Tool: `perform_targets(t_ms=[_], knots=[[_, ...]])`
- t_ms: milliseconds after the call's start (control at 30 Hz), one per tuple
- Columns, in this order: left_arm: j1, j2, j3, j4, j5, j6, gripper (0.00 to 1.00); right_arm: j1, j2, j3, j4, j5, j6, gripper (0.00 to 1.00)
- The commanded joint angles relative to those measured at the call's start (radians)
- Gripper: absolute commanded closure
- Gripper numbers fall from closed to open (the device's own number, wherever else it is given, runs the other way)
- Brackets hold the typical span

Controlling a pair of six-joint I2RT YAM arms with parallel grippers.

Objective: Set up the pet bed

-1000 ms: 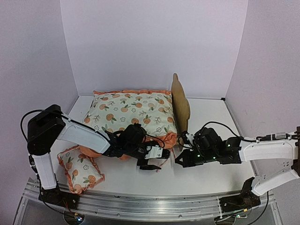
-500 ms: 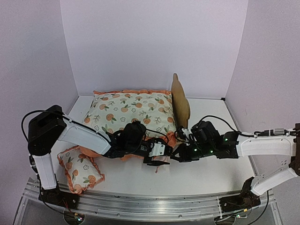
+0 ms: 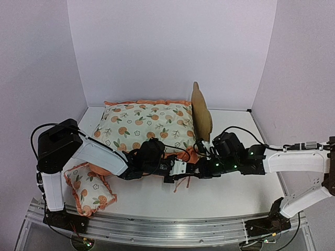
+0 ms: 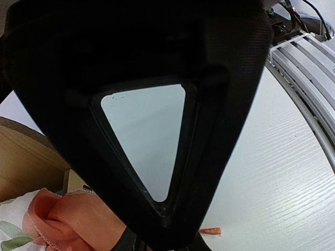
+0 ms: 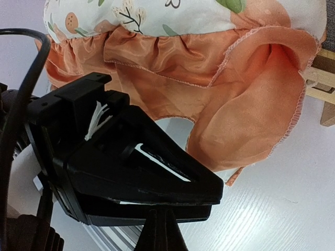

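The left gripper (image 3: 183, 171) and right gripper (image 3: 194, 169) have closed in to meet tip to tip at the cushion's (image 3: 146, 125) orange front corner, the left's opening impossible to tell and the right shut, the pet bed (image 3: 201, 112) at their one o'clock, suggesting a joint tug to seat the cushion.

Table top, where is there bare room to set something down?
Bare: back right, between headboard and right wall; near strip before the rail. Crowded: left half, with cushion and small pillow; the middle, where left pincer and right pincer meet.
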Motion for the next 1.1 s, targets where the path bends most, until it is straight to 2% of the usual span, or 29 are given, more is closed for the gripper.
perform_targets(t_ms=[0,100,233,333,533,667,900,1067], knots=[[0.000,-0.007,0.023,0.053,-0.032,-0.037,0.82,-0.006,0.003,0.029,0.007,0.012,0.017,1.00],[0.010,-0.019,0.029,-0.015,-0.098,-0.054,0.81,-0.015,-0.024,-0.009,-0.014,0.077,0.053,1.00],[0.015,-0.052,0.020,-0.172,-0.121,-0.079,0.77,-0.017,-0.025,-0.001,-0.156,0.195,0.064,0.98],[0.014,-0.054,0.006,-0.245,-0.099,-0.119,0.74,-0.017,0.007,0.006,-0.184,0.221,0.058,0.92],[0.013,-0.006,0.026,-0.267,-0.122,-0.184,0.64,-0.013,0.140,0.056,-0.164,0.229,0.048,0.77],[0.013,0.028,0.038,-0.271,-0.158,-0.235,0.57,0.012,0.234,0.094,-0.119,0.317,0.056,0.64],[0.011,0.074,0.063,-0.272,-0.164,-0.340,0.56,0.032,0.345,0.129,-0.043,0.409,0.049,0.61],[0.011,0.101,0.068,-0.267,-0.193,-0.362,0.60,0.032,0.398,0.117,-0.020,0.426,0.054,0.62]])
